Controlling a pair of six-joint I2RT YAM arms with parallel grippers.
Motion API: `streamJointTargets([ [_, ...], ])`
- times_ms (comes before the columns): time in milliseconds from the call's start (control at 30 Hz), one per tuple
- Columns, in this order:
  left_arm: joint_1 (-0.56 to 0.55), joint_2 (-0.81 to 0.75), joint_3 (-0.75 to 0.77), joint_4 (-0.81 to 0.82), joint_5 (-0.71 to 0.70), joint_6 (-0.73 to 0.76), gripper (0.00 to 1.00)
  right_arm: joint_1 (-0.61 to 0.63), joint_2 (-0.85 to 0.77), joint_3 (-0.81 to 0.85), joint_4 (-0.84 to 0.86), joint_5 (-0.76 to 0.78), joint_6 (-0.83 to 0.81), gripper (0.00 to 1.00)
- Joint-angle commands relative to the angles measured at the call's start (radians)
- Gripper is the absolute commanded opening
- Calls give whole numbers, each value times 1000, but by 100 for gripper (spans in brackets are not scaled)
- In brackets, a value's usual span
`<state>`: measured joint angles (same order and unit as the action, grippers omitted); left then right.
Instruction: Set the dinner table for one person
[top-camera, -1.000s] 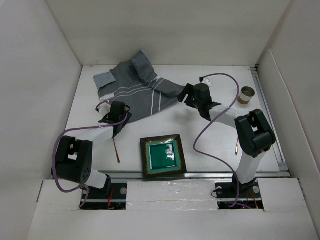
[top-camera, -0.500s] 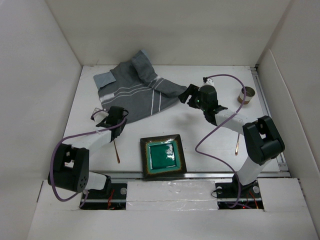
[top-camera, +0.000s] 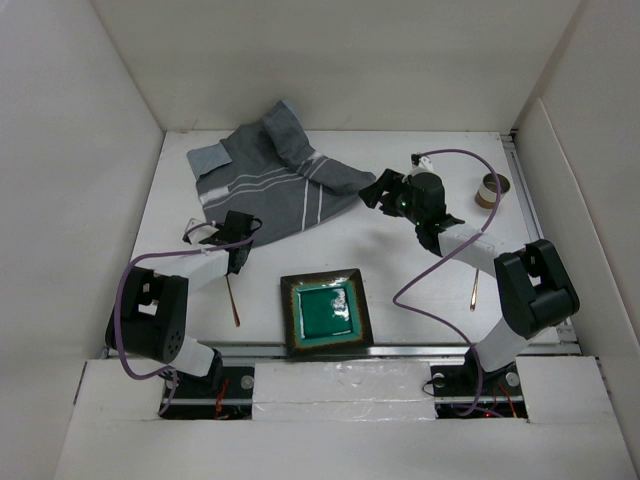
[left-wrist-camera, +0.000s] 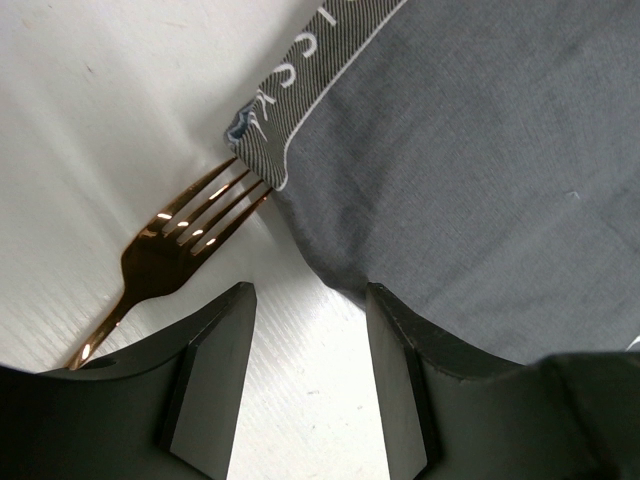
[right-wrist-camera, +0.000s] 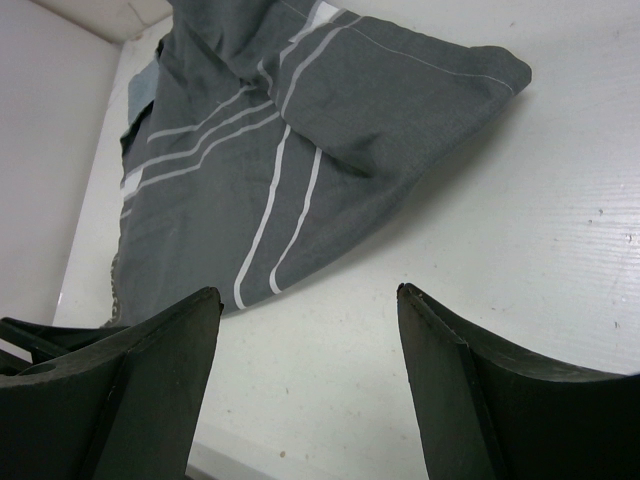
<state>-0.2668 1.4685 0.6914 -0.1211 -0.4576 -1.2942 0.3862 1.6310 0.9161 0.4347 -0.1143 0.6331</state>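
On the white dinner table (top-camera: 330, 243) lies a crumpled grey striped cloth (top-camera: 265, 175) at the back left. A square green plate (top-camera: 325, 310) sits at the front middle. A copper fork (top-camera: 233, 297) lies left of the plate, its tines (left-wrist-camera: 215, 205) touching the cloth's hem (left-wrist-camera: 270, 130). My left gripper (top-camera: 226, 233) (left-wrist-camera: 308, 300) is open over bare table, between the fork head and the cloth's near edge. My right gripper (top-camera: 384, 190) (right-wrist-camera: 310, 300) stands open just right of the cloth's corner (right-wrist-camera: 420, 90), holding nothing.
A small brown cup (top-camera: 490, 189) stands at the back right. A thin copper utensil (top-camera: 473, 290) lies near the right arm. Purple cables loop over the table by both arms. White walls enclose the table on three sides.
The right arm has raised its gripper a little, staying by the cloth's corner, and its elbow swung right. The left gripper's jaws narrowed slightly and it stayed by the fork.
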Motion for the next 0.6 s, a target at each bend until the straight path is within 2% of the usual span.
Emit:
streamJointTargets([
  [0, 0, 6, 23, -43, -79, -48, 45, -6, -34, -5, 76, -30, -21, 76],
  [200, 0, 62, 71, -43, -75, -40, 33, -61, 16, 7, 87, -50, -9, 76],
  [267, 0, 67, 77, -48, -78, -37, 32, -73, 24, 15, 87, -57, -6, 76],
  [433, 0, 69, 79, -46, -96, -34, 24, -118, 141, 85, 55, -87, 16, 79],
  [533, 0, 64, 69, -26, -108, -22, 11, -127, 229, 162, 23, -85, 49, 82],
  [567, 0, 64, 69, -26, -108, -20, 11, -127, 230, 162, 22, -96, 50, 82],
])
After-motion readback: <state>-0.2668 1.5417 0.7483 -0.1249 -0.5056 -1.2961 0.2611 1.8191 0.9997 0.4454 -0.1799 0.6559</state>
